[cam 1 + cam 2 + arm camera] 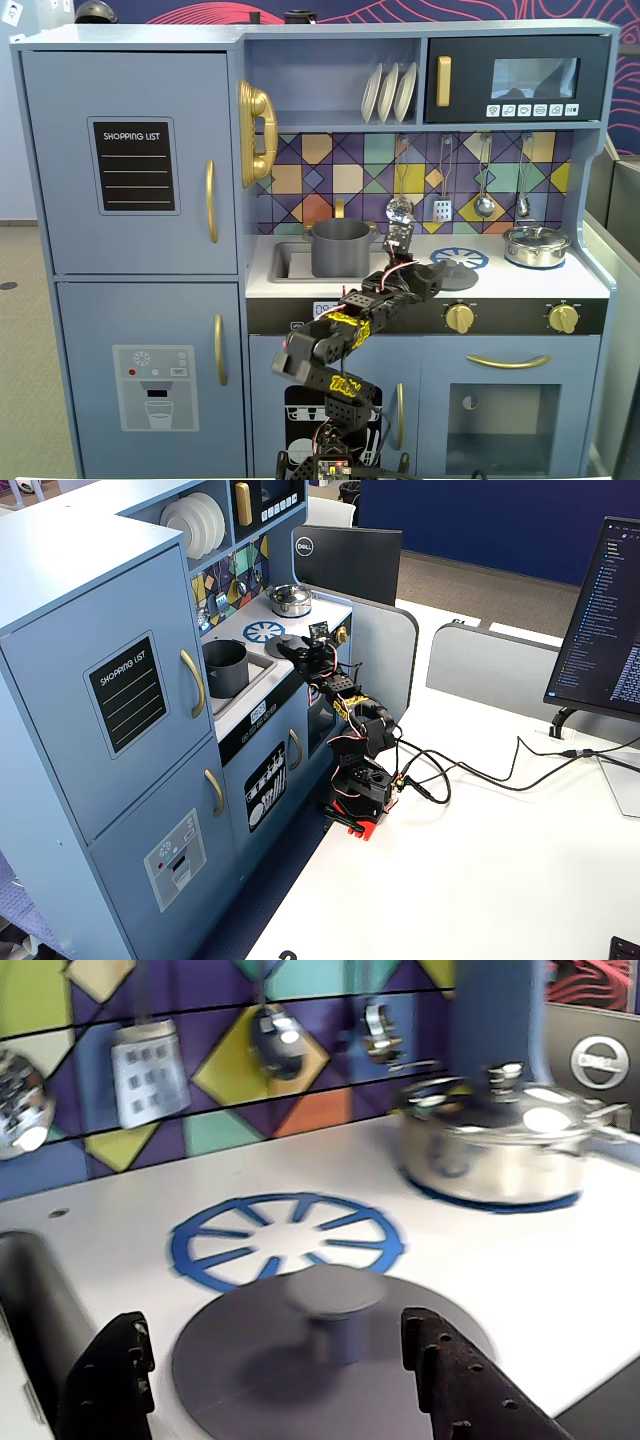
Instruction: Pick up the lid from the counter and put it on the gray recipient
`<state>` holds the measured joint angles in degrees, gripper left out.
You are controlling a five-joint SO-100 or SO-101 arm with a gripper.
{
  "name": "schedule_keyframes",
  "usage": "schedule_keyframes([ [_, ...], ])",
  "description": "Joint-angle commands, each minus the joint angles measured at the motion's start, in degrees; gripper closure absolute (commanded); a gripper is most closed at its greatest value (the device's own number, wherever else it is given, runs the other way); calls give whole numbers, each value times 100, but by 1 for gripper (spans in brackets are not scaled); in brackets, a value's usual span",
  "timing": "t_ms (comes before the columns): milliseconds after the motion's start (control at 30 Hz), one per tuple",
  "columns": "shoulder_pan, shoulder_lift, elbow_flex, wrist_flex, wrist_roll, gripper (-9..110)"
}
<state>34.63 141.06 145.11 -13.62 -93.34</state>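
Claw (280, 1360) spread (touching nothing) over one lid (330, 1350); one gray recipient (341, 247), one silver pot (500, 1150).

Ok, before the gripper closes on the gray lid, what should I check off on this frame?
1. Gripper open: ok, jaws spread wide in the wrist view.
2. Lid between the fingers, knob centered: no, nearer the right finger.
3. Lid flat on the counter: ok.
4. Fingers low enough to grip the knob: cannot tell.
5. Gray pot uncovered in the sink: ok.
6. Silver pot apart from the lid: ok.
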Motion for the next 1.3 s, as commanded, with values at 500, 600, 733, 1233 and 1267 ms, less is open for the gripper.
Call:
schedule_keyframes([
  [500,97,-1793,-1178,-870,-44,77],
  [600,123,-2030,-1345,-993,-18,76],
  [733,132,-2338,-1538,-1125,9,77],
  [1233,88,-3612,-2435,-1389,53,79],
  [1267,79,-3691,-2479,-1389,62,80],
])
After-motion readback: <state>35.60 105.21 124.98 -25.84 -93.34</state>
